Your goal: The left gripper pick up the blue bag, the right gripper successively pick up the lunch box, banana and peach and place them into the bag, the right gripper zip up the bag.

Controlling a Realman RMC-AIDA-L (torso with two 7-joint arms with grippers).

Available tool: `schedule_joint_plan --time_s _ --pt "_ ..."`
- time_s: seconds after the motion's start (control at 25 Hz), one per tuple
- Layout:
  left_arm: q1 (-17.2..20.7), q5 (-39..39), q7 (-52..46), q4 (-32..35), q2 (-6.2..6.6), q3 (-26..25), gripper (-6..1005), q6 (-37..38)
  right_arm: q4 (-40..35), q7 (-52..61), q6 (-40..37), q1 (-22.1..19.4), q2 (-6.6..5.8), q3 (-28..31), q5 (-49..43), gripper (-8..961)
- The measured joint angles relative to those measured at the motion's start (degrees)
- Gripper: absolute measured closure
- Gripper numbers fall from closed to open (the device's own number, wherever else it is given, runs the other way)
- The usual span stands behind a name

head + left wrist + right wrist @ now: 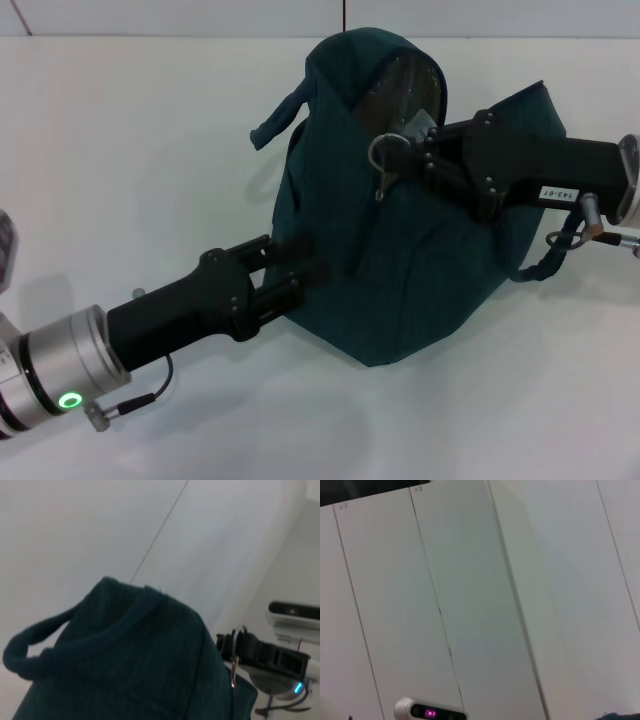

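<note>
A: Where does the zipping stand?

B: The large dark teal-blue fabric bag point(400, 250) sits at the middle of the white desk point(120, 150), its top partly open, with silver foil lining showing at the far side. The all-black right gripper point(415, 150) reaches in from the right, its slim fingers pinched on the silver ring pull point(383, 152) of the zipper.

A: And the other arm?

B: The left gripper point(305, 275), black on a silver wrist with a green ring light, comes from the near left, its fingers partly open at the bag's near-left wall.

A: How should the pull go?

B: I'd judge it best drawn steadily along the zipper line while the left gripper keeps the fabric taut, so the teeth don't bunch.

A: Anything in the way?

B: One padded handle point(280, 115) sticks out on the far left and another loop point(545, 262) hangs on the right below the right arm; either could snag. No lunch box, banana or peach shows outside the bag.
</note>
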Motion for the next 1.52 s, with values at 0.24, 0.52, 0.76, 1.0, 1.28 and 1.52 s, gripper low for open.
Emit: schedule_joint_plan --time_s 0.24,0.52,0.76,1.0,1.28,1.52 --pt "-0.6 -0.1 0.4 -0.3 -0.12 1.2 494 -2.0 0.0 0.0 -0.1 -0.4 0.04 0.3 0.1 945" --pt "1.4 -4.1 4.4 -0.4 -0.21 0.7 491 -2.8 0.0 -0.1 -0.6 -0.9 -0.11 0.1 1.5 945" --pt "1.8 -8.4 9.4 -2.4 -0.35 0.7 489 -4.4 0.0 -0.1 -0.7 -0.9 -0.09 -0.1 1.5 946" --pt "0.8 -8.8 12.4 -3.2 -0.32 1.8 486 -4.1 0.0 -0.2 -0.7 -0.9 -0.05 -0.1 1.5 945" --pt "-0.6 -8.7 13.5 -3.4 -0.26 2.8 422 -2.9 0.0 -0.2 -0.7 -1.4 -0.14 0.3 1.5 946" --pt "-2.0 -8.5 13.7 -3.9 -0.45 4.3 221 -4.4 0.0 -0.1 -1.2 -1.5 -0.03 0.3 1.6 946"
